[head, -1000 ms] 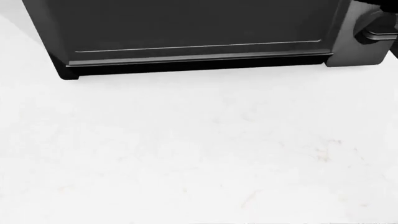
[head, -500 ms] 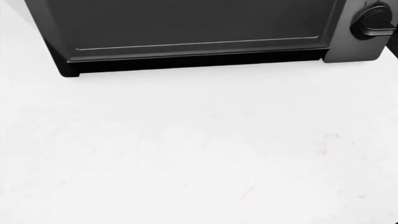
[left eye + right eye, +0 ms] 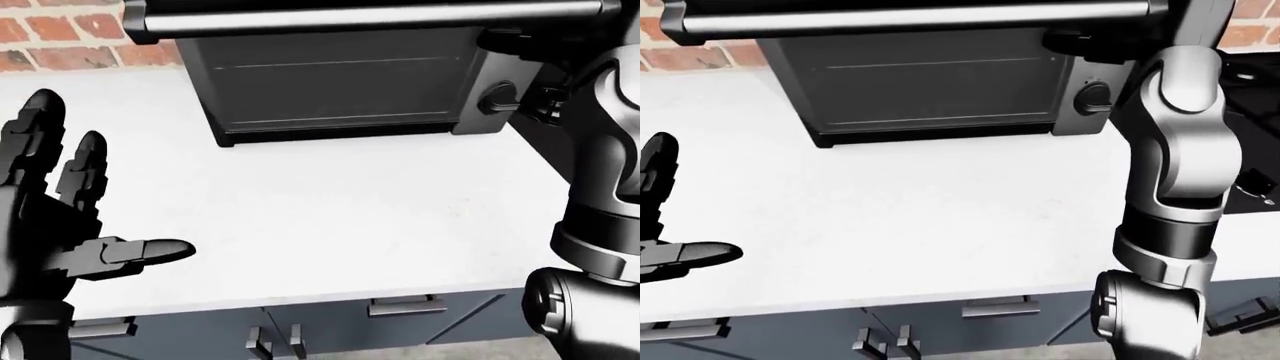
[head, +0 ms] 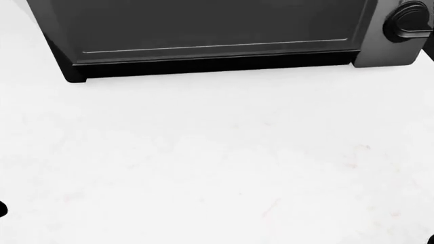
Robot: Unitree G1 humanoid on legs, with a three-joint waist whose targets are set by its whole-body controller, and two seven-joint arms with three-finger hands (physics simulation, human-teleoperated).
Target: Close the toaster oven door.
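1. Left-eye view gives you your left hand [image 3: 55, 217] at the left edge: palm raised over the white counter [image 3: 330, 217], fingers [image 3: 85, 169] spread wide and upright, thumb pointing right, holding nothing.
2. Head view shows only a dark sliver of that hand at the left edge. It looks down and gives you the lower part of the toaster oven [image 4: 203, 30] along the top, one black knob [image 4: 409, 21] at the top right, and bare counter below.
3. Both eye views place the toaster oven at the top centre, against a brick wall [image 3: 50, 34], with its door handle [image 3: 370, 16] as a pale bar across the very top; you cannot tell from these frames how far the door is shut.
4. Right-eye view shows most of your right arm [image 3: 1175, 172]: it rises from the bottom right, forearm upright, and reaches to the oven's upper right corner.
5. Your right hand sits dark against the oven there, so its finger state cannot be told.
6. Below the counter edge you see blue-grey drawers [image 3: 990, 311] with bar pulls.
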